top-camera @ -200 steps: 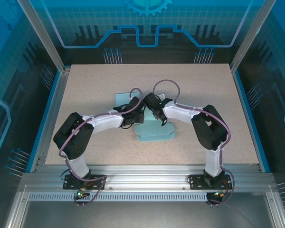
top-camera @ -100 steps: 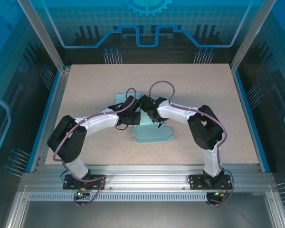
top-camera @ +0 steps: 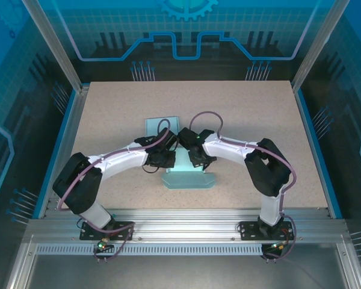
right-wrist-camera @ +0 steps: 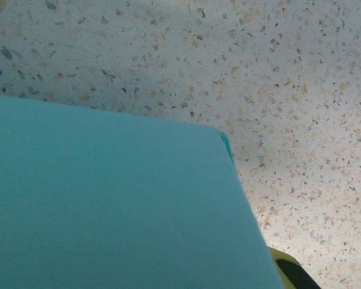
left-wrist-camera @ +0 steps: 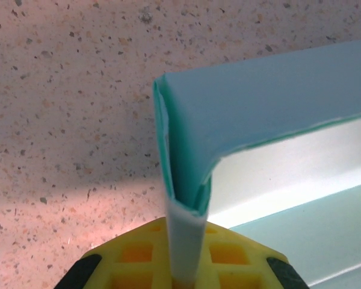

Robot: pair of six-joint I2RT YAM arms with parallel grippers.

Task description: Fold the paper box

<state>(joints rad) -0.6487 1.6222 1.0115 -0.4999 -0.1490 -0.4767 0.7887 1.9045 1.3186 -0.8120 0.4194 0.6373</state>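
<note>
The teal paper box (top-camera: pixel 188 179) lies on the table between the two arms, with one panel (top-camera: pixel 158 126) reaching toward the front. My left gripper (top-camera: pixel 167 158) is at the box's left side. In the left wrist view its yellow fingers (left-wrist-camera: pixel 132 256) are shut on a doubled, upright wall of the paper box (left-wrist-camera: pixel 271 102). My right gripper (top-camera: pixel 195 158) is at the box's right side. A teal sheet of the paper box (right-wrist-camera: pixel 108 205) lies across its jaws and hides them, apart from one yellow fingertip (right-wrist-camera: pixel 284 266) at the lower right.
The speckled beige table (top-camera: pixel 259 120) stretches around the box inside blue walls and a metal frame (top-camera: pixel 180 232). Both forearms arch inward and nearly meet above the box.
Both grippers have drawn toward the near edge, and the box's front flap has slid nearer and slightly left with them. The arms' elbows have spread outward.
</note>
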